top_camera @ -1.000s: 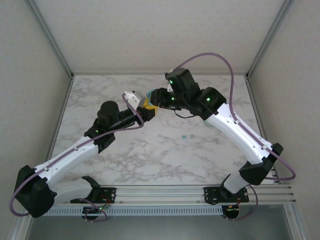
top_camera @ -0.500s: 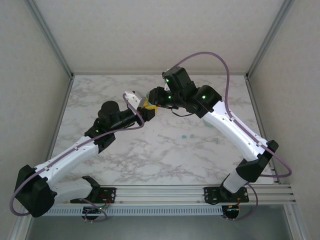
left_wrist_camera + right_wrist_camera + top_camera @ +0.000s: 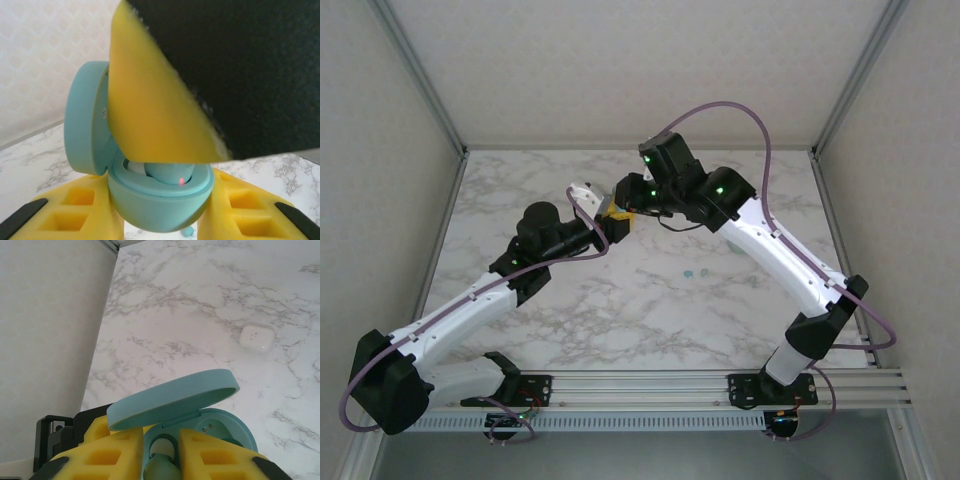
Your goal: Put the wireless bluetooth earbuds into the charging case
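Note:
The charging case [image 3: 160,200] is turquoise, its lid [image 3: 87,125] hinged open, and my left gripper [image 3: 160,215] is shut on its base, holding it above the table. In the top view the left gripper [image 3: 608,224] meets the right gripper [image 3: 620,203] over the far middle of the table. The right gripper [image 3: 162,465] is closing on a teal earbud [image 3: 161,469] that sits down in the case's [image 3: 220,425] left slot. That earbud [image 3: 170,174] shows a red light under a right finger [image 3: 155,115]. The right slot, with two contact pins, is bare. Loose earbuds [image 3: 693,271] lie on the marble.
A small white square piece [image 3: 257,337] lies on the table beyond the case. Frame posts and grey side walls close in the table [image 3: 650,320]. Another small teal bud [image 3: 187,231] lies on the marble under the case.
My right arm has shifted a little left and toward the case, and its jaws have narrowed. The left arm and the case have stayed still.

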Tool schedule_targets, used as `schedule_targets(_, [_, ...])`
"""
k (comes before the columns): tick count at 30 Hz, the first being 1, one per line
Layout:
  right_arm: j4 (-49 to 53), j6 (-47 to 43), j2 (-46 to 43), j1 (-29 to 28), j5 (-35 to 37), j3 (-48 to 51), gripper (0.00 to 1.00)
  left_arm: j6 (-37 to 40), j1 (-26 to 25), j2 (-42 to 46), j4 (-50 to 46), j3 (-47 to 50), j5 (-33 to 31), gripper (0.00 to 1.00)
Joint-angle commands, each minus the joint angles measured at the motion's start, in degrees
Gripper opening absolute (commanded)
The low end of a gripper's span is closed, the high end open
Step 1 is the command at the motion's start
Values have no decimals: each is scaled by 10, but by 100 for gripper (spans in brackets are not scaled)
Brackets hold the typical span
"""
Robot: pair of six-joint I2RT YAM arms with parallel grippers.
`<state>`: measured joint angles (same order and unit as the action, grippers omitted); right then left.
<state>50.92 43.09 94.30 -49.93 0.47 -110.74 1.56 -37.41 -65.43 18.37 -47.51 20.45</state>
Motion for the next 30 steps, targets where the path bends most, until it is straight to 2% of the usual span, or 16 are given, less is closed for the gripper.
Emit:
schedule_targets(1, [24, -5, 8, -12, 2, -15, 23, 9, -7, 1, 25, -12, -2, 26])
schedule_targets(13, [48, -41, 9, -12, 0, -33, 18, 22, -6, 2, 18, -10, 4, 26])
schedule_targets(20, [79, -84, 15, -11, -44, -66, 18, 93, -7, 20, -20, -4, 16, 27])
schedule_targets(30, [127, -113, 7, 8, -103, -77, 18, 131, -6, 26, -33, -3, 46, 27])
